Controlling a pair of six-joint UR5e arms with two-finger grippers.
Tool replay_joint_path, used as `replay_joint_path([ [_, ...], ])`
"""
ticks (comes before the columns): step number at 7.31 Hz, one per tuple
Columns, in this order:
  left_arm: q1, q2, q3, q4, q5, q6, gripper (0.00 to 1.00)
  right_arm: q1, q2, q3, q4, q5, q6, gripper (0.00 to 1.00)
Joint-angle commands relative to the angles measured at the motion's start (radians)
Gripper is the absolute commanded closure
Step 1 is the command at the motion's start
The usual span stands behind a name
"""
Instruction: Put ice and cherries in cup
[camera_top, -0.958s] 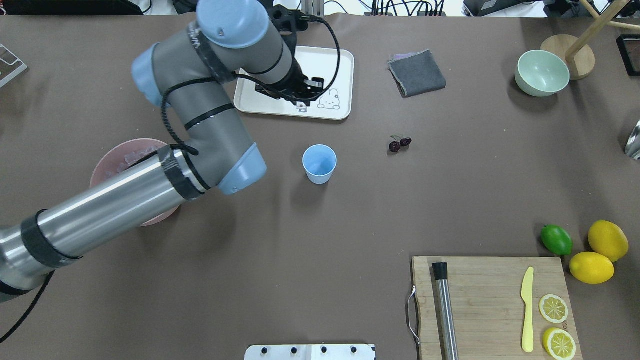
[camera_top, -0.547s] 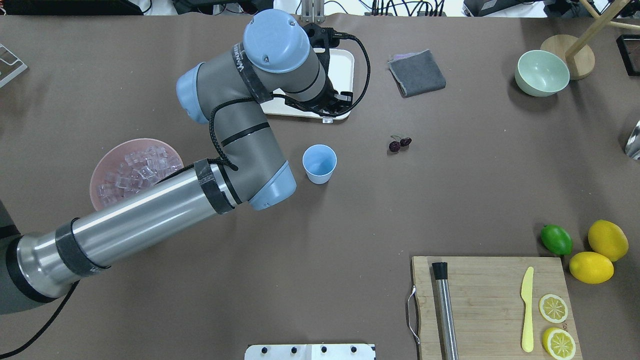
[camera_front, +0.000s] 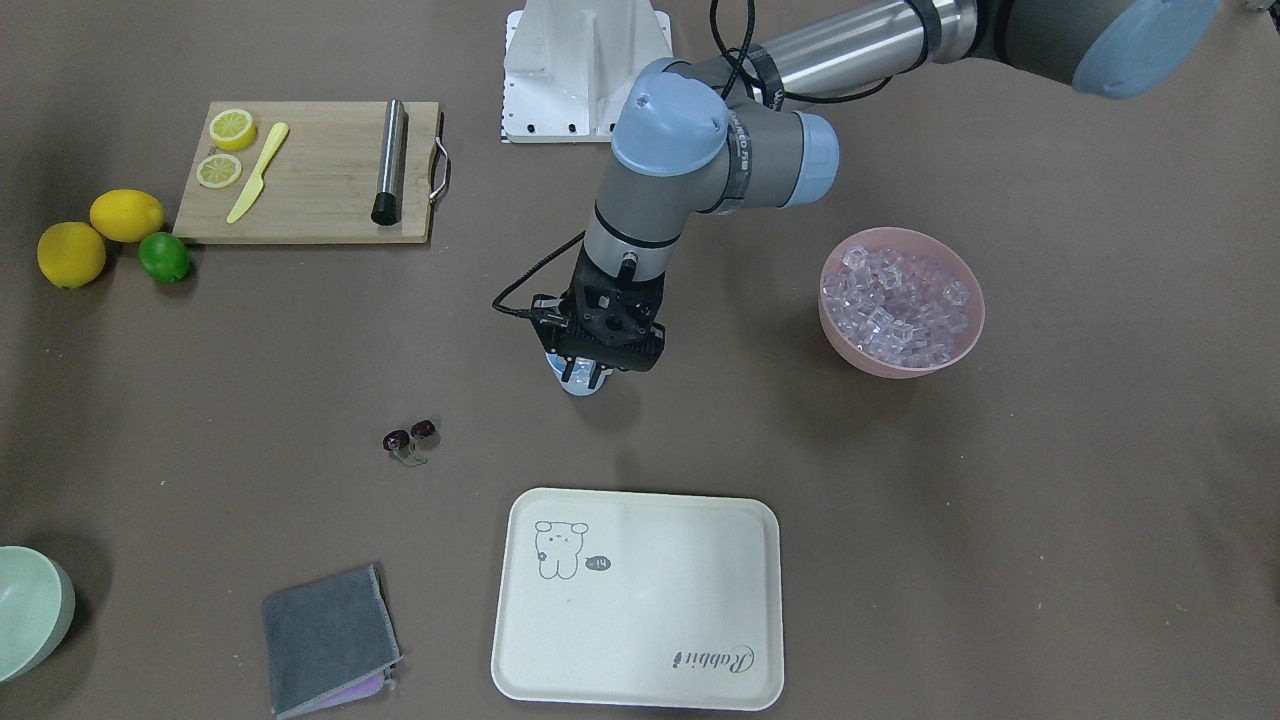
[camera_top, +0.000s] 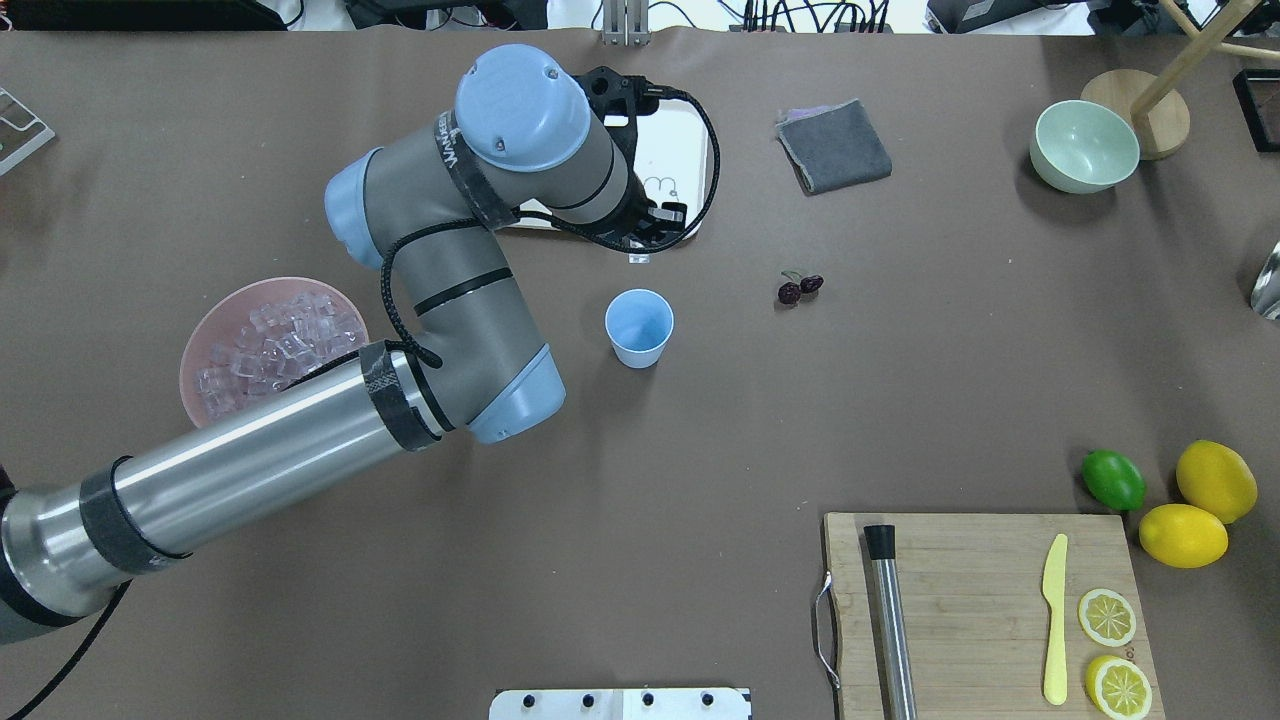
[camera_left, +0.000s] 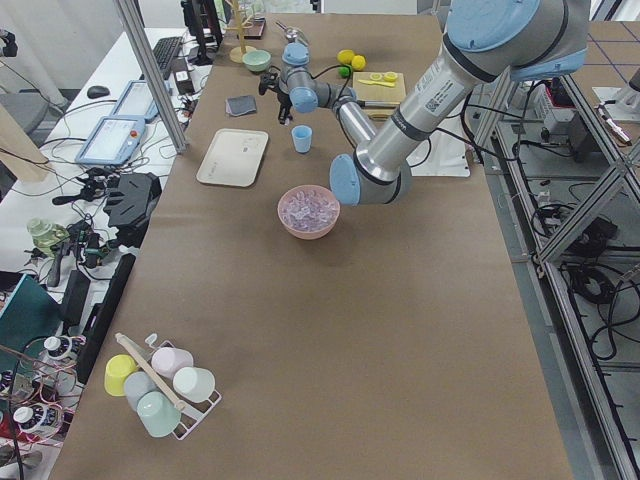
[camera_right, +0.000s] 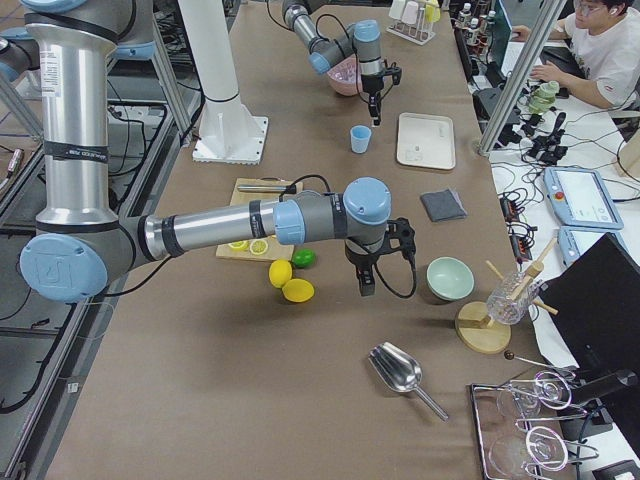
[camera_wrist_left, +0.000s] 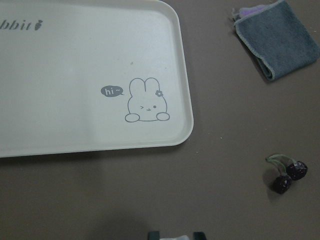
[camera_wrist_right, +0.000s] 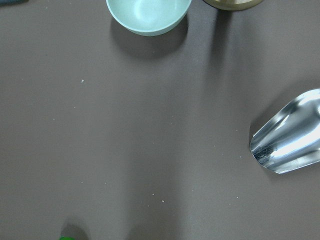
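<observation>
The pale blue cup (camera_top: 639, 325) stands upright mid-table. My left gripper (camera_top: 637, 256) is shut on a small clear ice cube (camera_front: 579, 372) and hangs just at the cup's far side, covering most of the cup (camera_front: 580, 388) in the front view. The left wrist view shows only the gripper's (camera_wrist_left: 175, 236) tips at the bottom edge. More ice (camera_top: 280, 340) fills the pink bowl (camera_front: 900, 365). The cherries (camera_top: 800, 288) lie on the table right of the cup and also show in the left wrist view (camera_wrist_left: 287, 175). My right gripper (camera_right: 365, 285) hovers far off near the lime; I cannot tell whether it is open.
A cream tray (camera_top: 680, 150) lies beyond the cup, with a grey cloth (camera_top: 833, 145) and a pale green bowl (camera_top: 1084, 145) further right. A cutting board (camera_top: 980, 600), a lime (camera_top: 1112, 478) and lemons sit at front right. A metal scoop (camera_wrist_right: 290, 135) lies at the right edge.
My left arm swung right from over the tray, then drew the gripper back toward the cup, still holding the ice cube. The pink bowl became uncovered.
</observation>
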Motion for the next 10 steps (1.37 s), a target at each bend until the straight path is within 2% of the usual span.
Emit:
replay_joint_path([
  [1, 0.023, 0.000, -0.006, 0.000, 0.001, -0.044, 1.00, 0.000, -0.005, -0.008, 0.000, -0.002, -0.001, 0.00],
  [8, 0.007, 0.001, -0.012, 0.012, 0.002, -0.041, 1.00, 0.000, 0.020, 0.004, 0.002, 0.001, 0.007, 0.00],
  [9, 0.005, 0.001, -0.012, 0.010, -0.002, -0.041, 0.30, 0.000, 0.020, 0.009, 0.000, 0.001, 0.007, 0.00],
  [10, 0.003, 0.001, -0.014, 0.010, -0.004, -0.043, 0.20, 0.000, 0.018, 0.009, 0.000, 0.001, 0.007, 0.00],
])
